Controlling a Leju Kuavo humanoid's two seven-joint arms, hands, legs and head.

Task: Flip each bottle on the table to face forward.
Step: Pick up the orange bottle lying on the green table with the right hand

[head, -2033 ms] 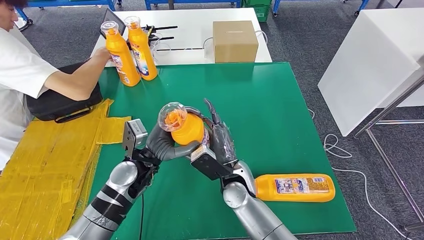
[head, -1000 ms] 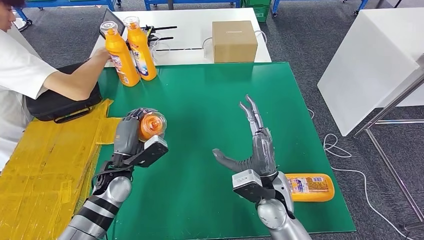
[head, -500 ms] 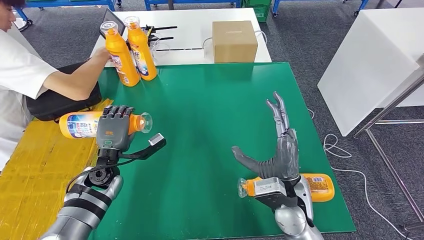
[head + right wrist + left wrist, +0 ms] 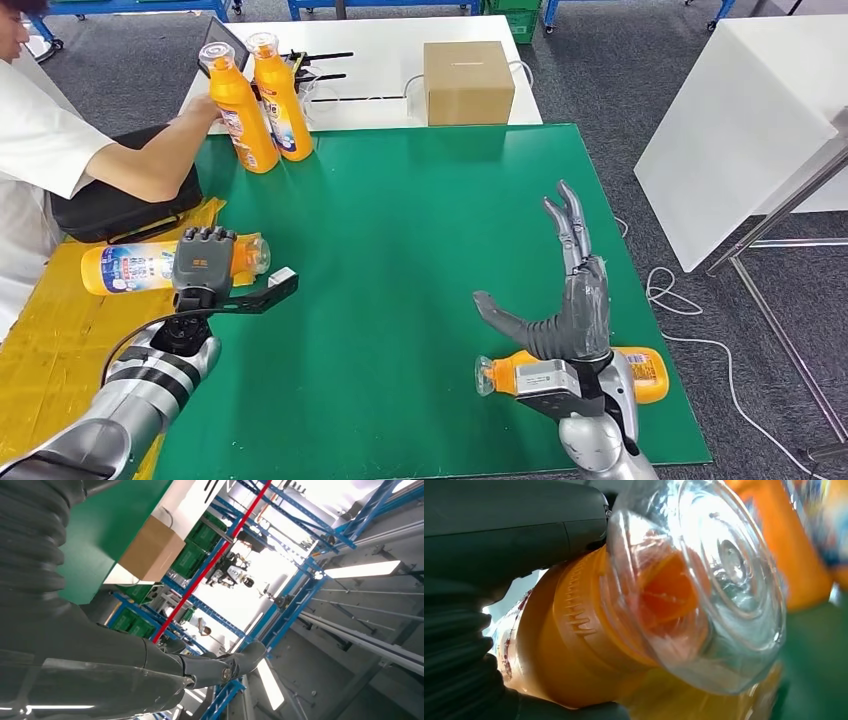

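The left hand [image 4: 203, 267] grips a sideways orange plastic bottle [image 4: 130, 268] over the desk's left edge; the right hand [image 4: 568, 300] stands upright, fingers spread, empty.

Silver arms w/ black bands [image 4: 150, 385], dk grey fingers [image 4: 572, 235].

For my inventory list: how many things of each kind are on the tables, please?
Orange bottles: 4 (two standing, one in the left hand, one lying behind the right hand)
Cardboard box: 1
Black bag: 1
Total: 6
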